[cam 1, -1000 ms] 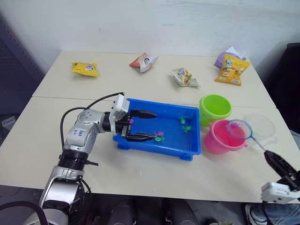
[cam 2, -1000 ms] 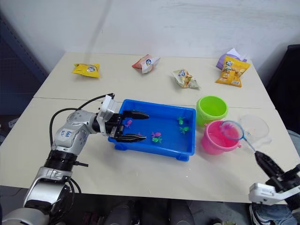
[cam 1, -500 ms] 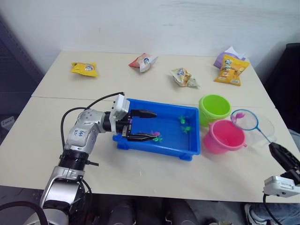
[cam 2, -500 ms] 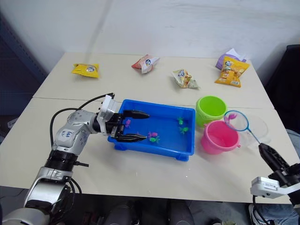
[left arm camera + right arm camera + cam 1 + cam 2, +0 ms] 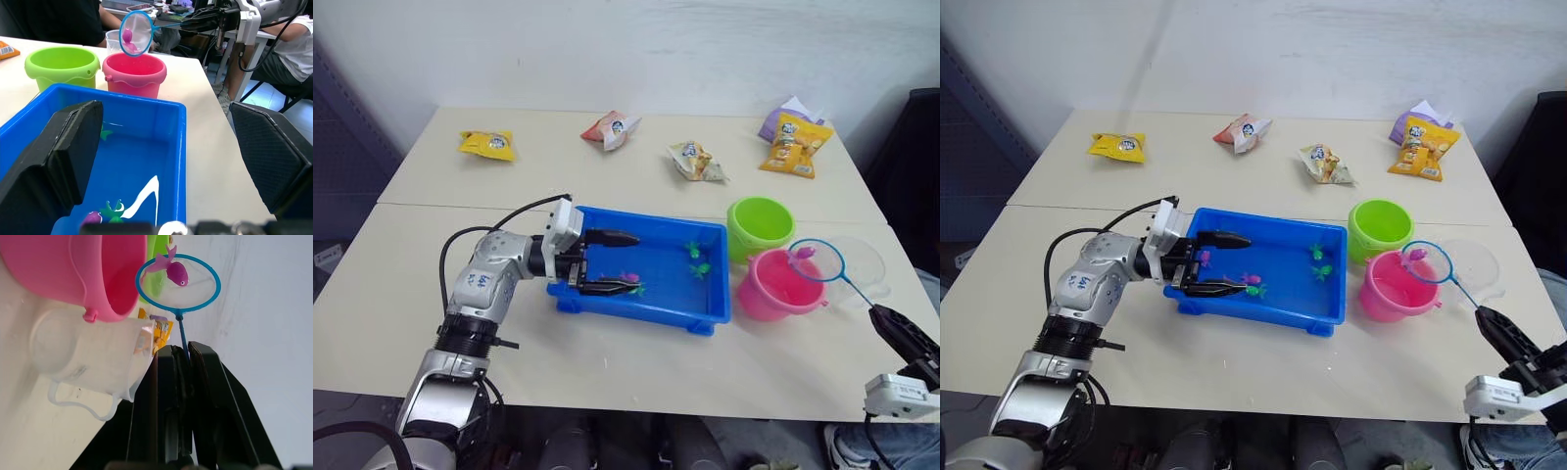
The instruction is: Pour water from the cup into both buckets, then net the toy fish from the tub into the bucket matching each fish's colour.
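Over the pink bucket (image 5: 1398,286), your right claw (image 5: 182,363) is gripping the net (image 5: 1426,262), now raised, 1 magenta fish (image 5: 172,268) aboard; left claw (image 5: 609,263) is gaping wide.

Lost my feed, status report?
Right gripper shut on net, pink fish inside, above pink bucket. Left gripper open over tub. Nothing blocking.

I see bare desk (image 5: 636,367) in front of the tub (image 5: 651,306). Green bucket (image 5: 761,225), pink bucket (image 5: 781,285) and cup (image 5: 862,264) crowd the right end; the cup seems to touch the pink one. My left pincer (image 5: 615,262) blocks the tub's left end.
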### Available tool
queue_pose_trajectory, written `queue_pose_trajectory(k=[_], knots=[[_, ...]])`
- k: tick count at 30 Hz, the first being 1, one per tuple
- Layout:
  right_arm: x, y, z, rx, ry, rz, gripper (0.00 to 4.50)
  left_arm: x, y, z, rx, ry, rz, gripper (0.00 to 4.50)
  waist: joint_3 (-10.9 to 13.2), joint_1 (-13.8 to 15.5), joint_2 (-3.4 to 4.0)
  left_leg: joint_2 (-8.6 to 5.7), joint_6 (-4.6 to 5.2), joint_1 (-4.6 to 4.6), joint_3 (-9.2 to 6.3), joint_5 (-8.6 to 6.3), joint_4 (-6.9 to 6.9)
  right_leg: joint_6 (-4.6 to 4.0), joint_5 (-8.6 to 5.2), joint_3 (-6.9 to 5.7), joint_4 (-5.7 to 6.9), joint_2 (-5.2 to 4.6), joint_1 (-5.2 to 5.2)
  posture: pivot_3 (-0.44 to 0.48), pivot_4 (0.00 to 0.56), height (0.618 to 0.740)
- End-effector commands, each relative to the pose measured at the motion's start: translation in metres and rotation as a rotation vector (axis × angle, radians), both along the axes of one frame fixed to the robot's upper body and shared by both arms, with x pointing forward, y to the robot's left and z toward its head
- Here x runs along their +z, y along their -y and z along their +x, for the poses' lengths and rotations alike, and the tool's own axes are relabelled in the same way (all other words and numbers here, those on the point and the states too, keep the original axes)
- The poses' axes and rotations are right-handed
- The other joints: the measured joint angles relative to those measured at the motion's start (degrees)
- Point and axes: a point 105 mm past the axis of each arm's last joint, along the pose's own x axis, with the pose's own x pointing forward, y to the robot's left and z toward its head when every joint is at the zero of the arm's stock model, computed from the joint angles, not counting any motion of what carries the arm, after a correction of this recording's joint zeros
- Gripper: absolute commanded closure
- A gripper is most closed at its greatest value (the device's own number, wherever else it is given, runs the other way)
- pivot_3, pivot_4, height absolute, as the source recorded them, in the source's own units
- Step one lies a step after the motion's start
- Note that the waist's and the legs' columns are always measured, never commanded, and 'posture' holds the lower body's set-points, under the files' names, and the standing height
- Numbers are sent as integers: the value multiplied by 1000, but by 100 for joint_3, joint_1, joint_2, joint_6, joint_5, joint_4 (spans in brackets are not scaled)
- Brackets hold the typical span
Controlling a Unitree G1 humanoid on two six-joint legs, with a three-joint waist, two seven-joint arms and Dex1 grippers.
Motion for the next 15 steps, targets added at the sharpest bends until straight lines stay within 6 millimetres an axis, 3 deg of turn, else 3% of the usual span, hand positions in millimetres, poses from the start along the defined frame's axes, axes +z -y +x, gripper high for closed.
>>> queue_pose_trajectory(k=[1,2,5,8,11,15], knots=[[0,-17,-1,89,-16,-5,4500,10,3,-2,-3,59,-16,65,0,2,0,0,0,0,0,0,-2,0,0,0,-1,1,0,0,150,738],[3,-16,-1,81,-2,-9,4500,11,3,-1,1,62,-19,65,0,3,0,0,0,0,-1,0,-3,0,0,-1,-2,0,-1,0,150,738],[10,12,-3,-37,26,-45,4500,11,-1,0,19,65,-21,65,0,5,0,0,-1,-1,0,1,-4,0,0,0,-2,0,-1,0,150,738],[1,1,-4,31,-27,-44,4500,9,-2,0,20,65,-10,65,0,6,0,-2,0,-2,0,1,-4,0,0,0,-6,-1,-1,0,150,738],[15,7,0,3,26,-68,4500,10,-2,2,31,76,-15,65,0,-3,0,0,-3,0,-1,3,-10,0,0,-1,-6,1,-1,0,150,738],[5,-2,-4,36,-10,-29,4500,10,0,1,26,83,-16,65,0,0,0,1,-6,2,0,5,-11,0,0,-1,-5,2,-1,0,150,738]])
